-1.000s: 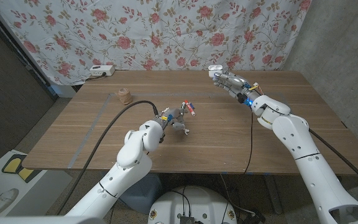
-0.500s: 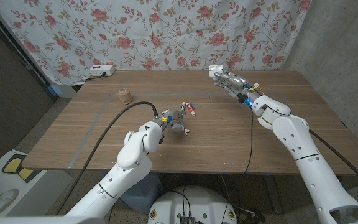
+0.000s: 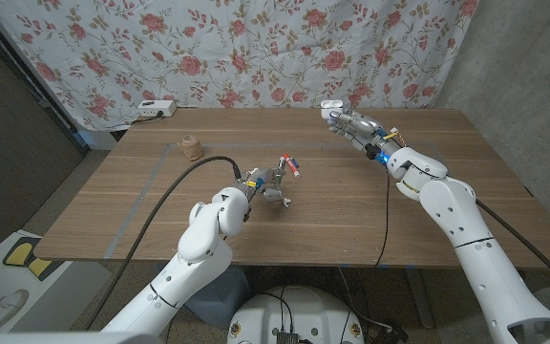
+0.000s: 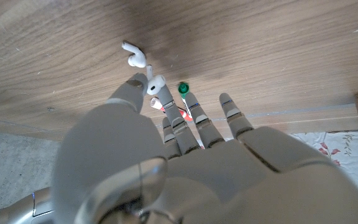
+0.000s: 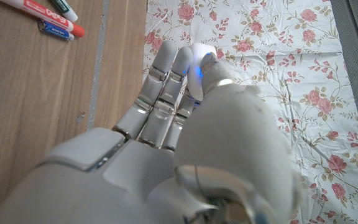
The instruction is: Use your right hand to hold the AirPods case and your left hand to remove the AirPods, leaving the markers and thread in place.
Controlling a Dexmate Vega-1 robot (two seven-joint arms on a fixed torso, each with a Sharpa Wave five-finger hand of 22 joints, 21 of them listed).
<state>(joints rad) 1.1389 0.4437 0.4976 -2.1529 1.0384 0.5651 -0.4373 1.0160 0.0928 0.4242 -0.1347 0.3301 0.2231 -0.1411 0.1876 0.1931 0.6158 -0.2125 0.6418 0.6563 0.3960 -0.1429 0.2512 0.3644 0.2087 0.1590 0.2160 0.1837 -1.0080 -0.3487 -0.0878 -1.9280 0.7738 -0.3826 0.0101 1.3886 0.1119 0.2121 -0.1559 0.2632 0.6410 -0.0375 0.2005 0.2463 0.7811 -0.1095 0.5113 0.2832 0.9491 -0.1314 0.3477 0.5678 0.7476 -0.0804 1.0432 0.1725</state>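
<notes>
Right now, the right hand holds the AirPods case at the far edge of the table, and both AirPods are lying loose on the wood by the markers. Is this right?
Not quite. The right hand does hold the case at the far edge, but only one AirPod lies loose on the wood. The other AirPod is pinched in the left hand's fingers, beside the markers. The left wrist view shows this.

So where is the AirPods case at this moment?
The AirPods case sits in the right hand at the table's far edge, right of centre in the head view, before the floral cloth.
</notes>
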